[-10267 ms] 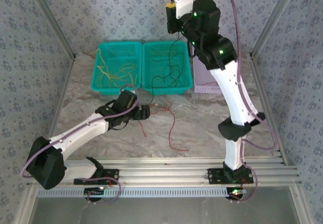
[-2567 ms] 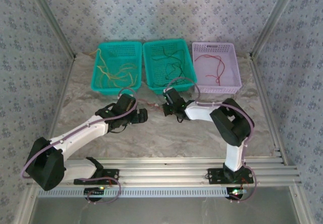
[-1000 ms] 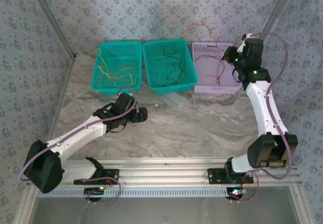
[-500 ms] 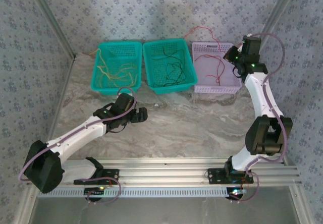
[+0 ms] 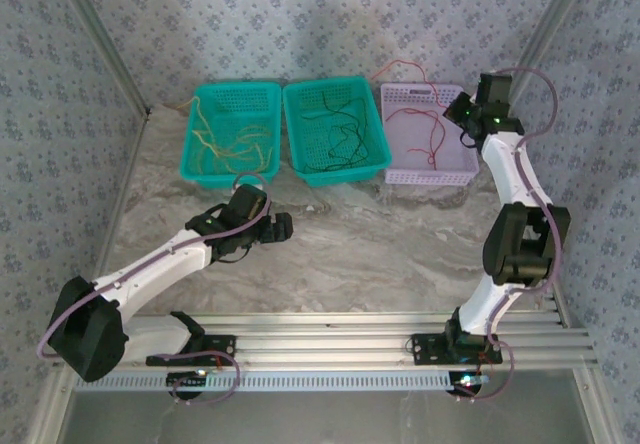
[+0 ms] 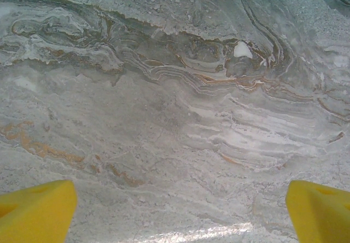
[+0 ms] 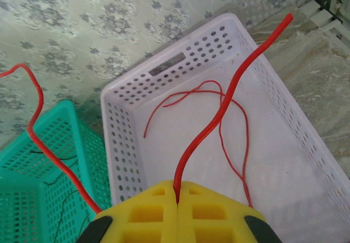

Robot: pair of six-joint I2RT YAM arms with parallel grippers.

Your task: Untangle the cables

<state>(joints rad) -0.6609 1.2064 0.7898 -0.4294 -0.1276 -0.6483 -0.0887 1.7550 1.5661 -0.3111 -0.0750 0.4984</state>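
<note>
On the bench (image 5: 400, 254), the lilac basket (image 7: 117, 144) lies directly below and ahead of your right claw (image 7: 178, 191), which is pinched shut on a red cable (image 7: 221, 116) running forward above the basket's length. Your left claw (image 6: 178, 210) stands wide and empty, well apart.

Top: high behind, looking down. Left wrist: close over table (image 6: 164, 117). Right wrist: over lilac basket (image 7: 121, 144).

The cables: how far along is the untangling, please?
Done: yellow cables in the left teal basket, black cables in the middle one, two red cables in the lilac basket. In hand: right gripper holds a third red cable above it. Left: releasing it.
</note>
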